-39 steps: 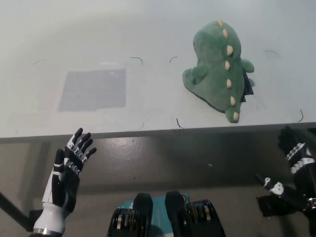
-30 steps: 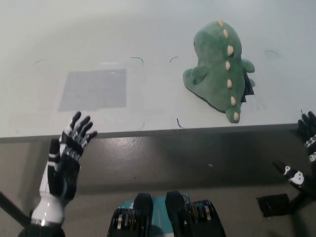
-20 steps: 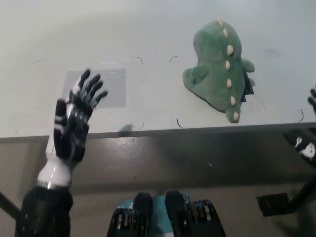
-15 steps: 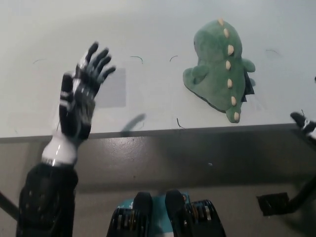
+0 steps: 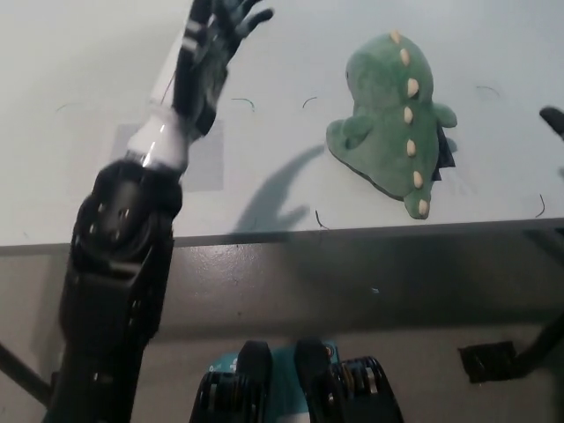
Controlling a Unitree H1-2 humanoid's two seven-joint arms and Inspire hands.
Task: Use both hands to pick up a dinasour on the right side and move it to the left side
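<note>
Bench edge comes nearest, its pale top running away from it. Just past that edge, on the right side, the green dinosaur sits untouched, its spiked back facing right. Only a dark tip of the right hand shows at the frame's right border; I cannot tell its state. Farthest out, the left hand hangs spread and empty above the bench, left of the toy, seemingly placed to close on one flank.

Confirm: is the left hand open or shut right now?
Open: the left hand hovers over the table with fingers spread, holding nothing.
</note>
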